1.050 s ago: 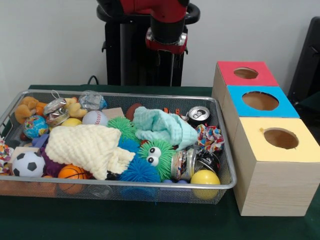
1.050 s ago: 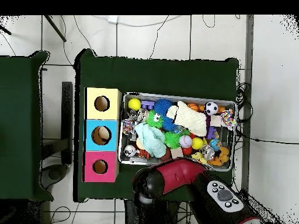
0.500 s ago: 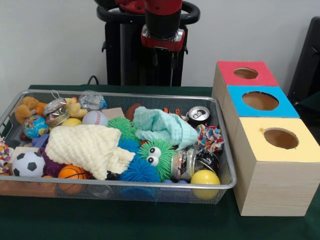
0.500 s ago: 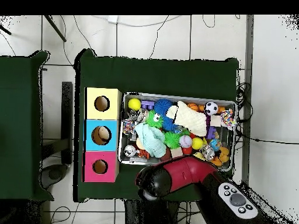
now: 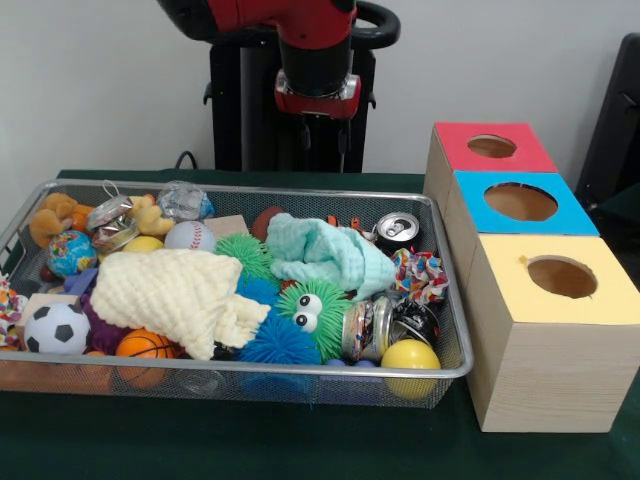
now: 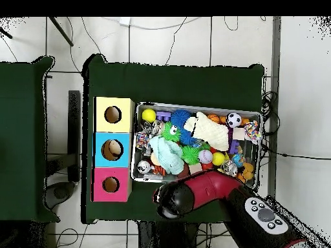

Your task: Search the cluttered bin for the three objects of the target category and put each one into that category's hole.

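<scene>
a red and black robot arm's gripper (image 5: 320,135) hangs at the upper centre of the front view, above and behind the far rim of a long silver wire mesh bin (image 5: 440,372) that fills the left and middle of the frame; its fingers are dark against the dark pedestal, but the jaws are apart, and nothing is seen held in them. the bin is packed with balls, crushed cans, spiky rubber toys and cloths, and the target category is not given, so which three things are wanted cannot be told. a crushed silver drink can (image 5: 397,229) lies nearest, below and to the right of the gripper by the bin's far right rim, its round top facing up. a crumpled mint-green cloth (image 5: 325,252) lies almost straight below, a cream knitted cloth (image 5: 180,292) lower left. at the right of the frame stand three wooden boxes in a row, topped red (image 5: 525,149), blue (image 5: 560,214) and yellow (image 5: 600,290), each with a round hole. nothing appears sorted yet; the gripper would likely have to come down and forward into the bin.
</scene>
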